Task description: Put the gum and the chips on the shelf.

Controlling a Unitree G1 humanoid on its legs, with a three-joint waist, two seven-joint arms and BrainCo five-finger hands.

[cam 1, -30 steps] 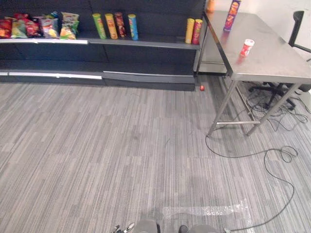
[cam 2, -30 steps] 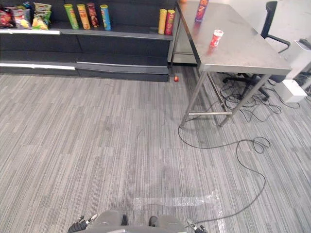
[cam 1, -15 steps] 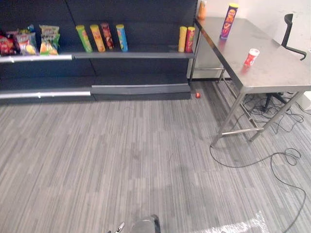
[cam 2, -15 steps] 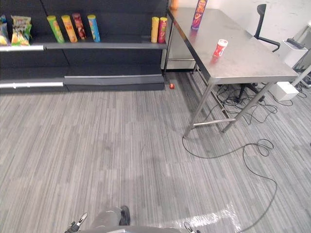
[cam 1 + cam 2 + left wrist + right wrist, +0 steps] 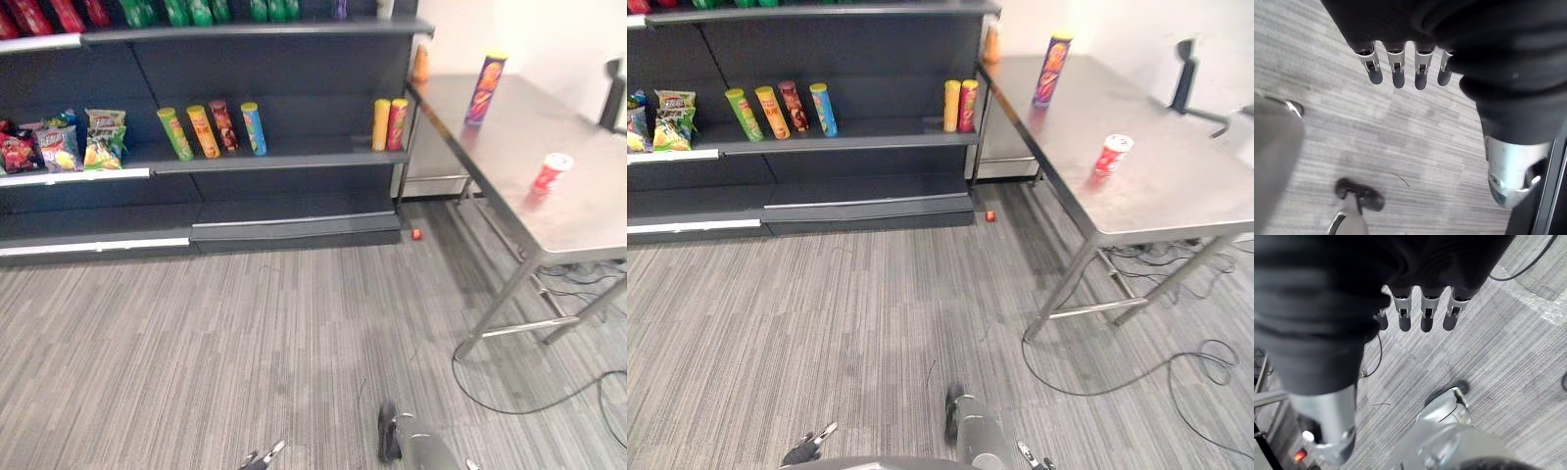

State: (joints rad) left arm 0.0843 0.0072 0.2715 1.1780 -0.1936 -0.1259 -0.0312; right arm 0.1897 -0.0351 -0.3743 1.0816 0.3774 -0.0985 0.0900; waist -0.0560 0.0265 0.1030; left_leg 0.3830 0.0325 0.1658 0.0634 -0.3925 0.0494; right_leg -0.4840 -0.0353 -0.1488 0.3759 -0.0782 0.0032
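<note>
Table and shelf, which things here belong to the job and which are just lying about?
Job: purple chips can, gum tub, both on the table; the shelf.
Lying about: cans and snack bags already shelved, small red thing on the floor, office chair.

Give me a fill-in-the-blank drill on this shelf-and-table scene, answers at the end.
1. On the metal table, the purple can stands ____.
2. Between that can and the gum tub, the ____ is nearer the shelf.
3. The chip bags lie to the ____ of the shelved cans.
4. The left hand and the right hand hold ____.
Answers: upright; can; left; nothing.
</note>
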